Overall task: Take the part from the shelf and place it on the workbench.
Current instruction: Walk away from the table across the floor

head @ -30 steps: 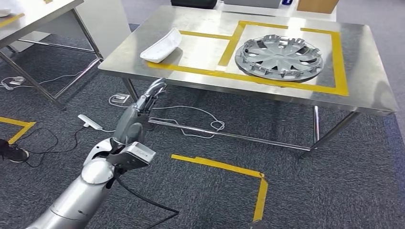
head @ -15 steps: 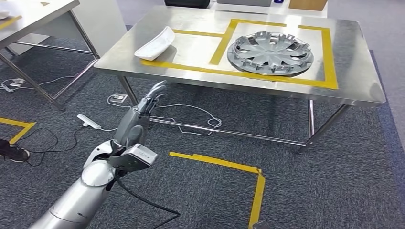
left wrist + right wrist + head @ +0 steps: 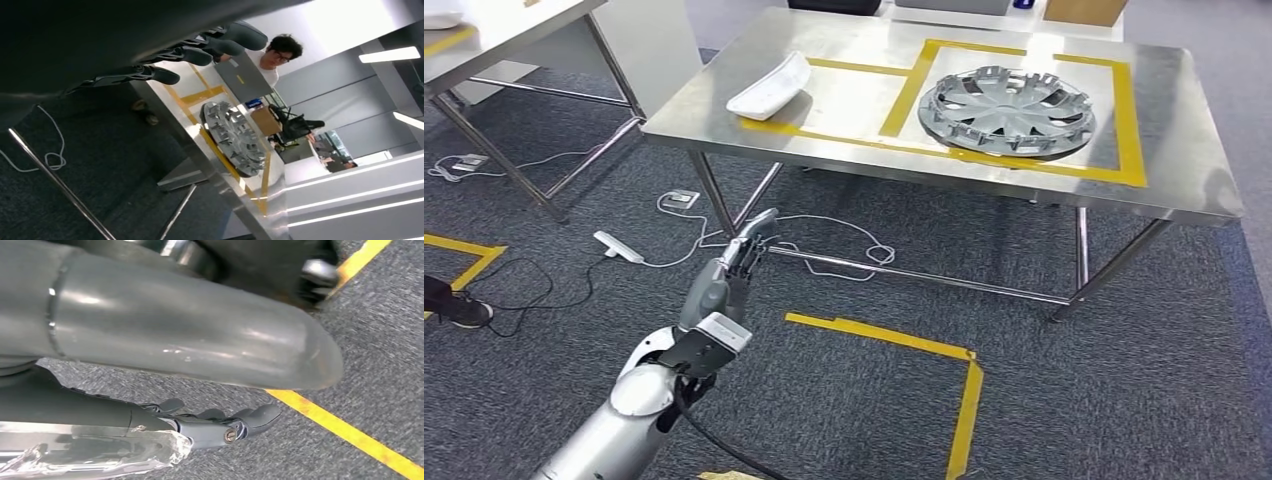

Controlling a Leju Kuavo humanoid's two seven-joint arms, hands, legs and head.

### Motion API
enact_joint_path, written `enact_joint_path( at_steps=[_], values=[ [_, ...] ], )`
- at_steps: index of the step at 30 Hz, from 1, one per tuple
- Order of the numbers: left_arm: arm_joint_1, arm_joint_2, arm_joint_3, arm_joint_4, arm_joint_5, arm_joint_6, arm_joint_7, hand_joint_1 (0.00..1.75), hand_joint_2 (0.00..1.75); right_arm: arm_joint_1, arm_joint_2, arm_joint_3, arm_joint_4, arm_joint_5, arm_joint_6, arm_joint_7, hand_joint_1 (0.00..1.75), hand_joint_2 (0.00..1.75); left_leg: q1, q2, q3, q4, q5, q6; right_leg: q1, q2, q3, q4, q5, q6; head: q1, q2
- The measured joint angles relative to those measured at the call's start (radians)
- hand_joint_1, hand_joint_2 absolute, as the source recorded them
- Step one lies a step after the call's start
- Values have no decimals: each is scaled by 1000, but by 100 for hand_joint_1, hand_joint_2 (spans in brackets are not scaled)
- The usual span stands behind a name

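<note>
Two parts on the tabletop: a silver wheel cover point(image 3: 1009, 112) lies flat inside the right taped square, and a white curved part point(image 3: 770, 86) lies at the left, across the yellow tape point(image 3: 854, 143), well apart from the wheel cover.
Tabletop: stainless steel point(image 3: 1184, 150), on thin metal legs, standing on dark grey carpet point(image 3: 1124, 380).
Left robot hand: point(image 3: 736, 262) low and to the near left of the tabletop, below its front edge, touching nothing; its fingers point(image 3: 165, 76) are stretched out and a little apart, holding nothing.
Right robot hand: point(image 3: 215, 426) hangs over the carpet beside a yellow floor line point(image 3: 345, 432); dark fingers extended, lying close together, nothing between them as far as the blurred wrist view lets me judge; a crinkled clear wrapping point(image 3: 100, 455) shows along the forearm.
Floor: white cables point(image 3: 824, 235) loop under the tabletop, a white power strip point(image 3: 619, 247) lies to the left, and a yellow tape corner point(image 3: 924, 360) marks the carpet near the robot.
Far side: a person point(image 3: 272, 57) is behind the tabletop in the left wrist view.
Far left: a second steel table point(image 3: 494, 30).
</note>
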Motion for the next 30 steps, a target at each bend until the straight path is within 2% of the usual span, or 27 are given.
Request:
enact_joint_path(
  at_steps=[2, 5, 7, 9, 10, 11, 12, 13, 15, 17, 19, 21, 23, 24, 25, 26, 27, 28, 30],
  values=[
    [5, -2, 4, 1, -20, 22, 7, 0, 0, -2, 0, -1, 0, -4, 0, -2, 0, 0, -4, 5, -5, 3, 3, -9, 3, -3, 23, -47, 3, -9, -1, 0],
    [21, -3, 6, 2, -59, 62, 27, 0, 0, 4, 0, -8, 3, -14, -6, 1, 0, 0, -1, 11, -12, 14, -7, -25, 2, 10, 20, -52, 12, -26, -2, 0],
    [38, -1, 14, 6, -64, 85, 31, 0, 0, 6, 3, -12, 5, -20, -13, 4, 0, 0, 2, 8, -40, 83, -59, -36, 0, 19, 19, -56, 19, -37, -3, 0],
    [61, 0, 29, 16, -54, 111, 38, 0, 0, 8, 7, -16, 7, -27, -20, 7, 0, 0, 5, 6, -92, 207, -125, -42, 0, 32, 15, -56, 22, -42, -5, 0],
    [75, 1, 39, 23, -45, 123, 43, 0, 0, 11, 9, -18, 7, -29, -23, 8, 0, 0, 6, 6, -111, 254, -141, -43, 0, 38, 13, -55, 22, -43, -4, 0],
    [90, 2, 49, 31, -36, 135, 47, 0, 0, 14, 11, -20, 7, -32, -27, 9, 0, 0, 6, 6, -117, 271, -138, -43, 1, 46, 12, -55, 23, -43, -5, 0],
    [105, 3, 60, 40, -31, 148, 48, 0, 0, 18, 12, -22, 8, -35, -31, 11, 0, 0, 6, 4, -104, 250, -116, -41, 1, 55, 12, -54, 23, -42, -5, 0],
    [119, 4, 71, 48, -33, 162, 44, 0, 0, 21, 14, -25, 8, -37, -34, 12, 0, 0, 6, -2, -77, 199, -82, -38, 1, 64, 12, -54, 24, -42, -5, 0],
    [143, 9, 88, 62, -56, 187, 26, 0, 0, 23, 17, -29, 8, -39, -38, 14, 0, 0, 9, -40, -16, 78, -26, -29, 2, 82, 10, -50, 24, -38, -4, 0],
    [159, 14, 96, 73, -89, 198, 8, 0, 0, 22, 20, -31, 7, -39, -36, 14, 0, 0, 10, -68, 10, 19, -18, -23, 2, 97, -1, -46, 27, -28, -4, 0],
    [168, 17, 97, 82, -128, 195, -6, 0, 0, 25, 22, -33, 7, -36, -32, 15, 0, 0, 10, -58, 11, 7, -19, -18, -1, 107, -12, -45, 31, -15, -4, 0],
    [169, 18, 91, 88, -165, 188, -17, 0, 0, 27, 23, -33, 7, -32, -27, 15, 0, 0, 13, -39, 13, 0, -14, -7, 0, 80, -30, -19, 12, -4, 0, 0],
    [168, 18, 81, 94, -189, 181, -25, 0, 0, 22, 23, -33, 7, -30, -23, 15, 0, 0, 13, -16, 13, -3, -12, 1, 1, 40, -80, 83, -44, 3, 6, 0],
    [168, 18, 75, 98, -197, 178, -27, 0, 0, 20, 23, -33, 7, -30, -21, 15, 0, 0, 12, -3, 12, -3, -13, 3, -1, 30, -111, 150, -75, 6, 7, 0],
    [168, 18, 68, 103, -206, 176, -28, 0, 0, 19, 23, -33, 7, -30, -19, 15, 0, 0, 11, 10, 12, -3, -13, 3, -2, 24, -136, 204, -96, 9, 7, 0],
    [167, 18, 61, 109, -214, 175, -28, 0, 0, 19, 23, -33, 7, -30, -18, 15, 0, 0, 10, 22, 12, -3, -13, 4, -3, 21, -145, 227, -98, 11, 7, 0],
    [167, 18, 54, 115, -220, 173, -29, 0, 0, 21, 23, -33, 7, -30, -16, 15, 0, 0, 9, 34, 12, -3, -14, 4, -3, 18, -134, 214, -84, 12, 7, 0],
    [167, 18, 47, 121, -225, 170, -29, 0, 0, 22, 23, -33, 7, -30, -16, 15, 0, 0, 9, 44, 12, -3, -14, 3, -3, 10, -105, 163, -55, 11, 7, 0],
    [167, 18, 36, 132, -227, 165, -29, 0, 0, 20, 23, -33, 7, -31, -16, 15, 0, 0, 4, 63, 14, -1, -17, -1, 1, -31, -26, 26, -5, 5, 8, 0]
  ],
)
